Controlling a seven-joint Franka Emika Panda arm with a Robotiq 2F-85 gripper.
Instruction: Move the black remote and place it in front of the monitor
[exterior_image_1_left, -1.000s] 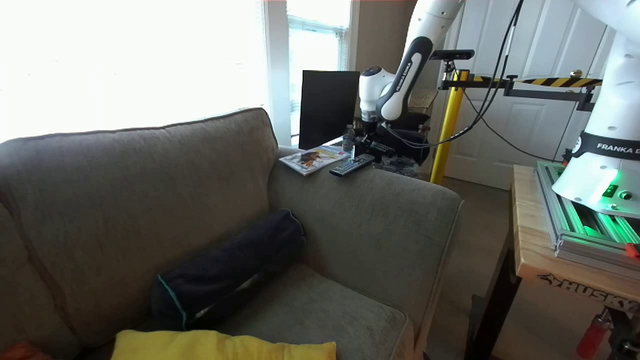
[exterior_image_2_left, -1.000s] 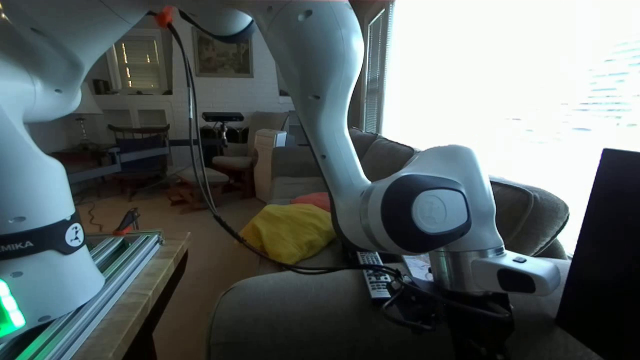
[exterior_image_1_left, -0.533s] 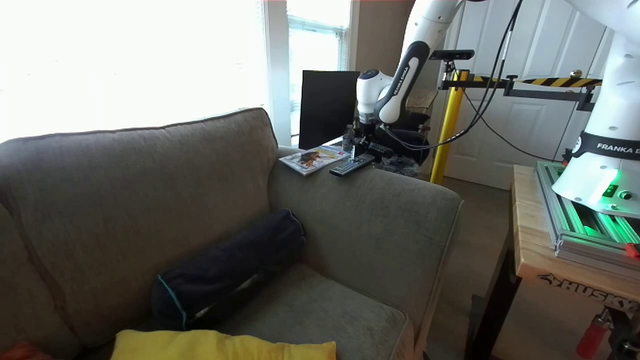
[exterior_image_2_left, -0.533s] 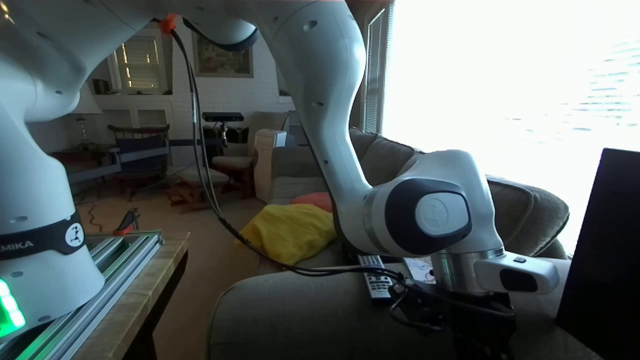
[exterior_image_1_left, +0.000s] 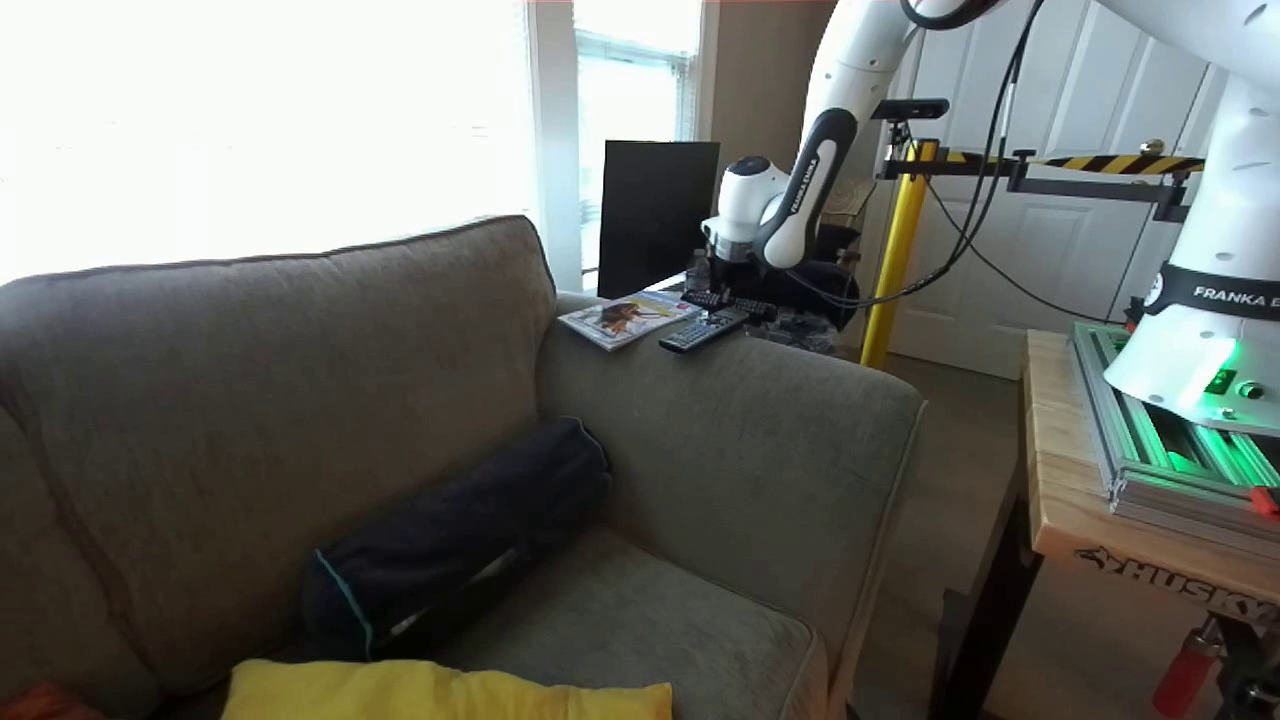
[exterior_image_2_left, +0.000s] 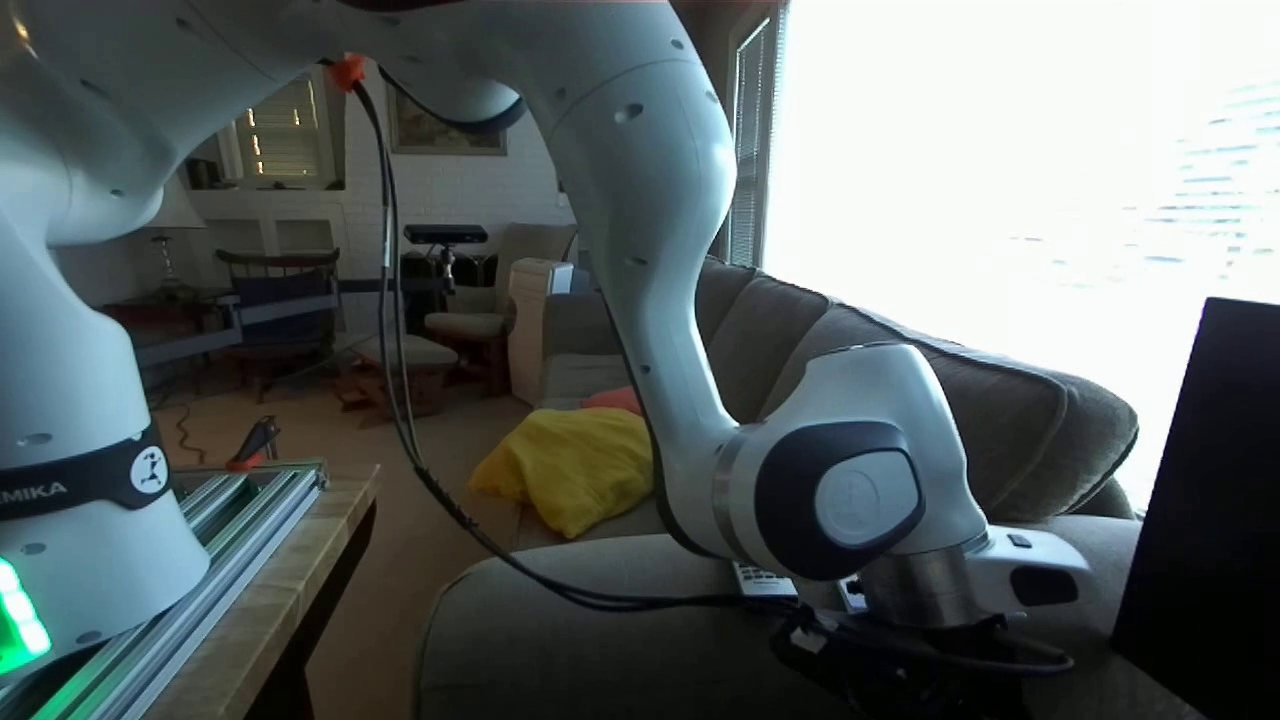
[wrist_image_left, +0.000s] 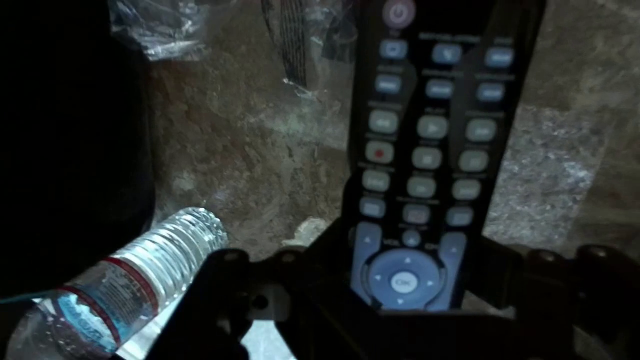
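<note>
Sofa arm (exterior_image_1_left: 780, 410): magazine (exterior_image_1_left: 622, 318), greyer remote (exterior_image_1_left: 704, 330). Black remote (wrist_image_left: 427, 142): near monitor (exterior_image_1_left: 655, 215), lifted or resting unclear; gripped across narrow width by partly closed pincer (wrist_image_left: 415, 240), likely for laying down flat.

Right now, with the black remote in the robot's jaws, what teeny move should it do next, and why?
Probably ease the black remote a bit closer to the front of the monitor, jaws shut. The wrist view shows them gripping it from both sides, and in an exterior view it shows mostly to the right of the monitor, so letting go seems too soon.
</note>
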